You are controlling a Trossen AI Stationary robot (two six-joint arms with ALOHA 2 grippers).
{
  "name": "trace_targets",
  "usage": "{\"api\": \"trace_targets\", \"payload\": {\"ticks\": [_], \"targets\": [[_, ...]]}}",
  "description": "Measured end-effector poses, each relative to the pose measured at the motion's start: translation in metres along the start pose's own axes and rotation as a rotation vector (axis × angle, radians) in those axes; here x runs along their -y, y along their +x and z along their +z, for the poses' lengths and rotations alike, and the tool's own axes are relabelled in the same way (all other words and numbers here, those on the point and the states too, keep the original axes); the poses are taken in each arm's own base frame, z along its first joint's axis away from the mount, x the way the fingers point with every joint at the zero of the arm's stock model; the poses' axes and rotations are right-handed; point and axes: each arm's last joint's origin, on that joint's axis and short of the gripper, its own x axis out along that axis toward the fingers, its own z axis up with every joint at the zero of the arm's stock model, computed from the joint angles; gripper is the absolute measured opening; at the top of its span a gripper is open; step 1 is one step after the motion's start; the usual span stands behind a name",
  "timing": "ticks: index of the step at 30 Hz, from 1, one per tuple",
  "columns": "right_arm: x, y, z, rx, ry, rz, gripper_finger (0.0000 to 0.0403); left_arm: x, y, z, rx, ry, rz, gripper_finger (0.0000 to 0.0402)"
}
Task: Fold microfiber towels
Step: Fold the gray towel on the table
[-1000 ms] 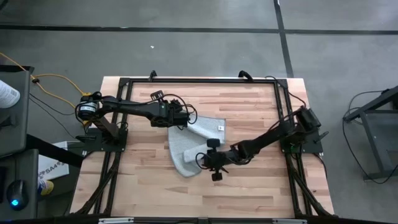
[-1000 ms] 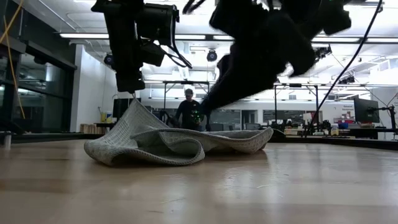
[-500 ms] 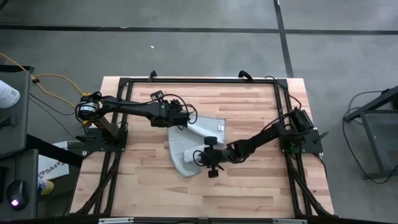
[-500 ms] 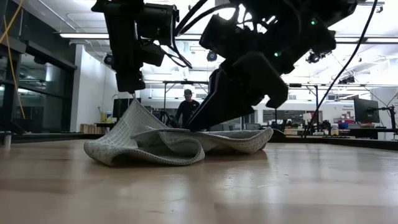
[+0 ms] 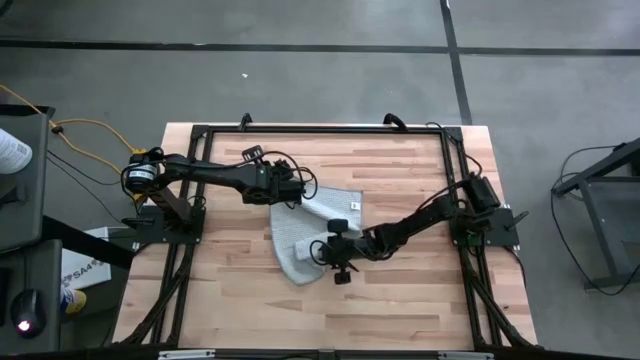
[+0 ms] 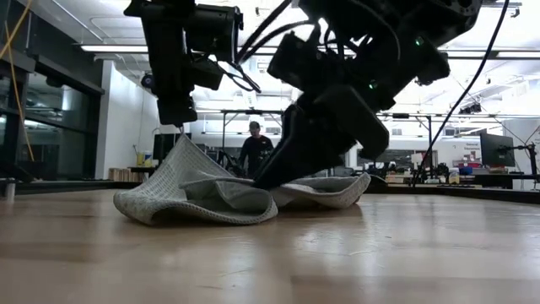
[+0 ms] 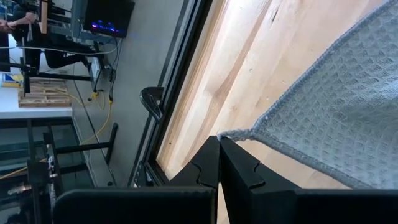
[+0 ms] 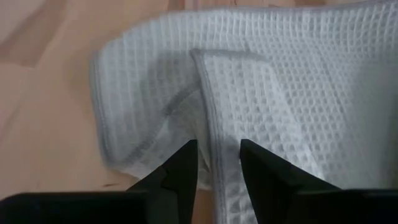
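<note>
The light grey microfiber towel [image 5: 298,238] lies crumpled at the middle of the wooden table, with one corner raised; it also shows in the low view [image 6: 219,201]. My left gripper [image 5: 297,193] is shut on that raised corner, above the towel's far left part. My right gripper [image 5: 322,253] is open and slants down onto the towel's near part. In the right wrist view its fingers [image 8: 217,167] stand on either side of a folded-over hemmed strip [image 8: 230,93]. My left gripper pinches the towel's corner [image 7: 231,133] between its two shut fingers, only at their free ends. The fingers point down from above [image 6: 177,114]. The corner is lifted, and the cloth slopes down from it to the rest of the towel [image 6: 169,181], which lies on the table. My right gripper's fingertips [image 6: 263,179] are down at the towel's top layer, but I cannot tell whether they touch it.
A black frame rail [image 5: 320,128] runs around the tabletop. Bare wood [image 5: 400,300] lies near and to the right of the towel. A person [image 6: 255,148] stands far off in the room behind the table.
My right gripper has gone toward the table's left edge and down, until its open fingertips reach the towel's near part. The towel keeps its shape.
</note>
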Motion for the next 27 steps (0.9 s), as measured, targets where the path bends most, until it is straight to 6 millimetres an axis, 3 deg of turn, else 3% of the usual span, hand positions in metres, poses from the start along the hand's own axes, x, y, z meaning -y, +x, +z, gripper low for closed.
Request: {"api": "trace_targets", "payload": {"ticks": [12, 22, 27], "targets": [[-0.0022, -0.0009, 0.0001, 0.001, -0.006, -0.034, 0.0091, 0.0000, 0.0000, 0.0000, 0.000, 0.003, 0.000, 0.0000], [-0.0020, -0.0009, -0.0020, -0.019, -0.007, -0.040, 0.0013, 0.0000, 0.0000, 0.0000, 0.000, 0.003, 0.000, 0.0000], [-0.0038, -0.0016, -0.0051, -0.049, 0.010, -0.042, 0.0006, 0.0000, 0.0000, -0.0001, -0.001, 0.004, 0.000, 0.0000]]}}
